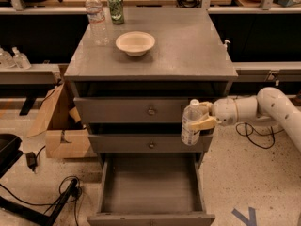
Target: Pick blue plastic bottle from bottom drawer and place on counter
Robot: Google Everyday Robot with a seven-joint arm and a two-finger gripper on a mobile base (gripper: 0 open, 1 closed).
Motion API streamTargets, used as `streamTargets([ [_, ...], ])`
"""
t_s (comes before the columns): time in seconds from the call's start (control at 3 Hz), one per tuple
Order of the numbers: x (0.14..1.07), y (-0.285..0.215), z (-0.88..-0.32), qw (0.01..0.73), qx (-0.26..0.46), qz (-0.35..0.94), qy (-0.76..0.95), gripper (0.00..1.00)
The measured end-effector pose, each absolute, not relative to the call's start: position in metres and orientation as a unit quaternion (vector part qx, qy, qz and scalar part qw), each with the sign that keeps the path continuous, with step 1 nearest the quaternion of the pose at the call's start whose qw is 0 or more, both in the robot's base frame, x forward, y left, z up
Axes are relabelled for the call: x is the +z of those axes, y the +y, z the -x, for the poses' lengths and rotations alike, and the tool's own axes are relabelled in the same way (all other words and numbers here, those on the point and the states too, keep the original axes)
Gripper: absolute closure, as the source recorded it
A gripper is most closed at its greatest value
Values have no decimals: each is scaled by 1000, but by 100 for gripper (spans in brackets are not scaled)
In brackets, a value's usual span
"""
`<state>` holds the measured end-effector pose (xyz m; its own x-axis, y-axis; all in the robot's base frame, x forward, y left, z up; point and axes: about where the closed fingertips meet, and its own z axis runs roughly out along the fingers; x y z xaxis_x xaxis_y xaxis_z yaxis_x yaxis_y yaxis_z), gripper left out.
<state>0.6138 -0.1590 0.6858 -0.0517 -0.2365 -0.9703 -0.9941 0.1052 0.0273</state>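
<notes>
- The hand (201, 115) is at the cabinet's right front, level with the two upper drawer fronts. Its tan fingers are clamped around the blue plastic bottle (190, 126).
- The blue plastic bottle is upright with its white cap on top, held in the air just in front of the drawer fronts, below counter level and above the right side of the bottom drawer (150, 189).
- The bottom drawer is pulled out, its grey floor showing.
- On the counter (188, 46), a cream bowl (135, 42) sits left of centre. A taller clear bottle (96, 18) and a green can (116, 8) stand side by side at the back left.
- The white arm (263, 108) reaches in from the right.
- A cardboard box (63, 135) is on the floor to the left of the cabinet.
</notes>
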Motion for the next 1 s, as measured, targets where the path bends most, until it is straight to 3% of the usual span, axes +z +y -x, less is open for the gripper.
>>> streamTargets([
  [0.67, 679, -156, -607, 416, 393, 554, 605, 100],
  [1.0, 744, -175, -584, 445, 389, 532, 606, 100],
])
